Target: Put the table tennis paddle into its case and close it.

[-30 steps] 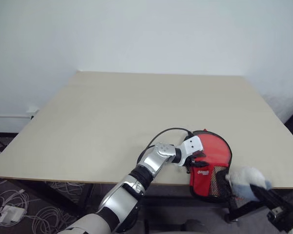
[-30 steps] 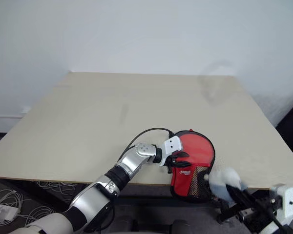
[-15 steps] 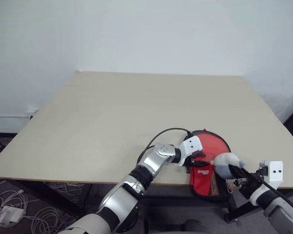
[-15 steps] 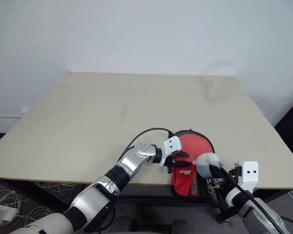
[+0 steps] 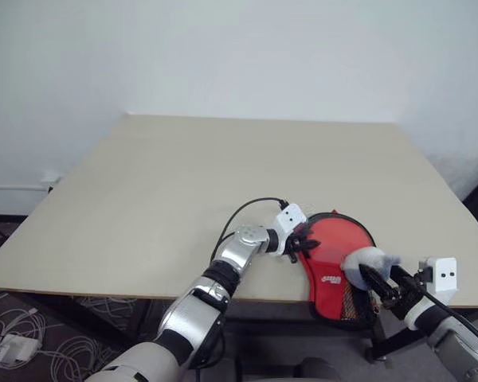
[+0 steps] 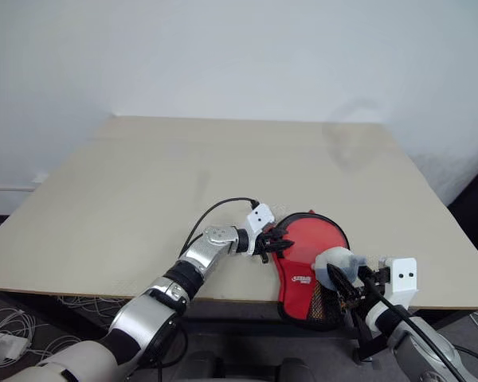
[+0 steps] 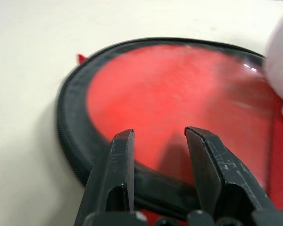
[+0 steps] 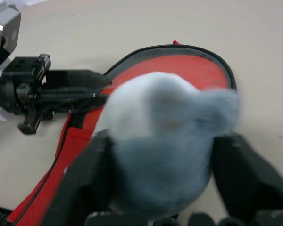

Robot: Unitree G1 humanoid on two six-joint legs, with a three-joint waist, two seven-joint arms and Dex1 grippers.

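In the head view the case [image 5: 337,267], with the red table tennis paddle [image 5: 334,248] inside, lies at 5 o'clock on the desk [image 5: 183,191], overhanging its near edge.

Left wrist view: left gripper [image 7: 160,136] fingers narrowly apart at the rim.

Right wrist view: right gripper [image 8: 162,155], wide, holds perhaps a white cloth [image 8: 165,117]; closing comes next

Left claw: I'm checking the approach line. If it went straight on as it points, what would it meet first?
Most likely the case: the left claw points across its black rim at the clear red face. Depth is hard to judge.
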